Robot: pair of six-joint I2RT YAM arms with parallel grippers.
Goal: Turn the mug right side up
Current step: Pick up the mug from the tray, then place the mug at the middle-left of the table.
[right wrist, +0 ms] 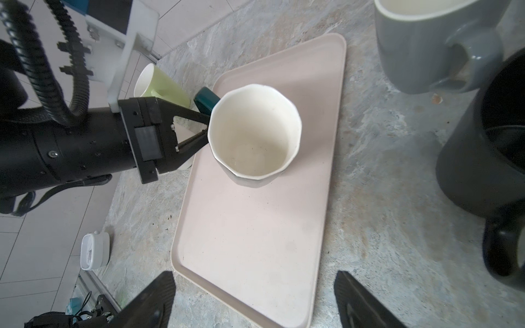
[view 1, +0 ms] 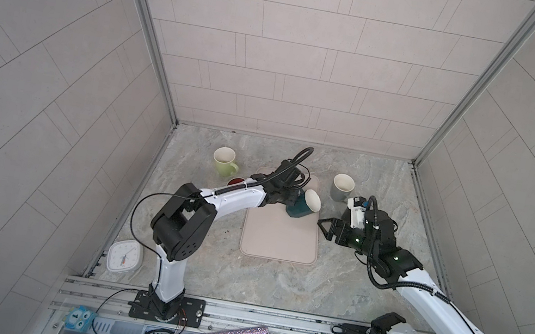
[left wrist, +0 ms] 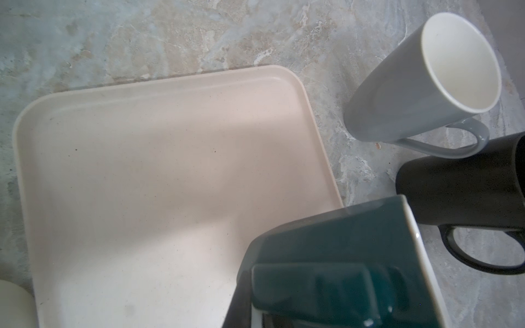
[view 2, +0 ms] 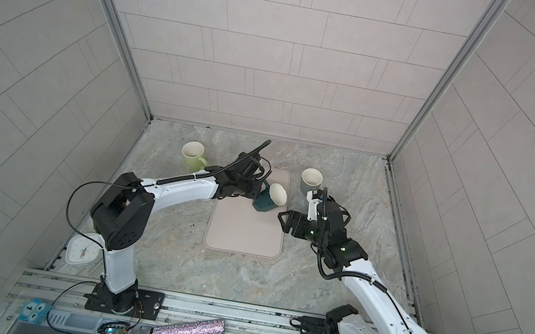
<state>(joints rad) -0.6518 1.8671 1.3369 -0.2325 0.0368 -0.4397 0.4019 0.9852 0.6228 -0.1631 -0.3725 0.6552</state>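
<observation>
Visibly 1 teal mug (view 1: 297,211), 1 grey mug (view 1: 339,192), 1 tray (view 1: 279,240)

- I see pale grey tiled walls (view 1: 297,50) enclosing three sides.
- Marbled grey-beige tabletop (view 1: 274,288) under soft, even light.
- Aluminium corner posts (view 1: 149,28); slotted rail (view 1: 269,318) along my near edge.

Glossy glazed mug (view 1: 297,211) (looks ceramic), matt tray (view 1: 279,240).

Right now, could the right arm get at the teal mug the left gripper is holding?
Probably yes: the right gripper is open and faces the teal mug across bare tray; the grey mug stands off to the side.
</observation>
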